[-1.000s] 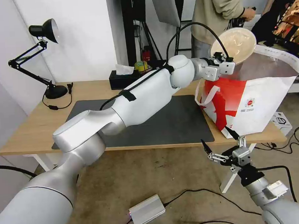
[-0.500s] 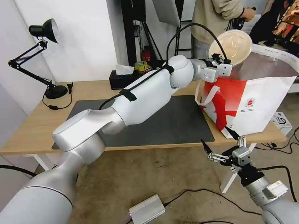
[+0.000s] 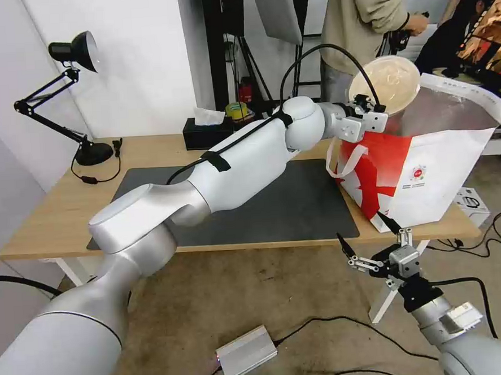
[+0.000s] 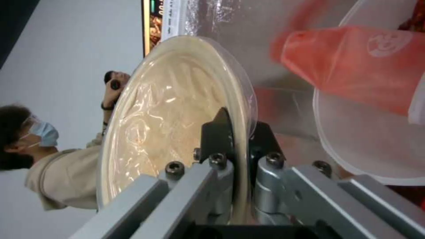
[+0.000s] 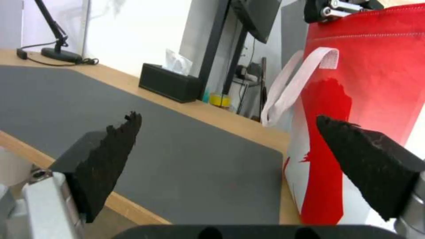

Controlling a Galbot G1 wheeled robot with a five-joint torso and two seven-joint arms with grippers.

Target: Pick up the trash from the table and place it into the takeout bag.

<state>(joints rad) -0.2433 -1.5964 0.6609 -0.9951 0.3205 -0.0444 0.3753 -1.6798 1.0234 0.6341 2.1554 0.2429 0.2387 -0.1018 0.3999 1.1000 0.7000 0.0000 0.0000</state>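
your left gripper (image 3: 377,113), clenched on rim of shallow beige bowl (image 3: 390,83), has dropped lower into mouth of white-and-red foil-lined takeout bag (image 3: 425,171) at desk's right end; release looks close. right gripper (image 3: 372,239) idles spread below desk's front edge.

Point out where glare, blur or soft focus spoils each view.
Left wrist view: glare streaks the film over the shallow beige bowl; the red translucent cup is soft. Right wrist view: the right pincer's near black fingers blur. Head view: silver foil of the white-and-red takeout bag reflects light.
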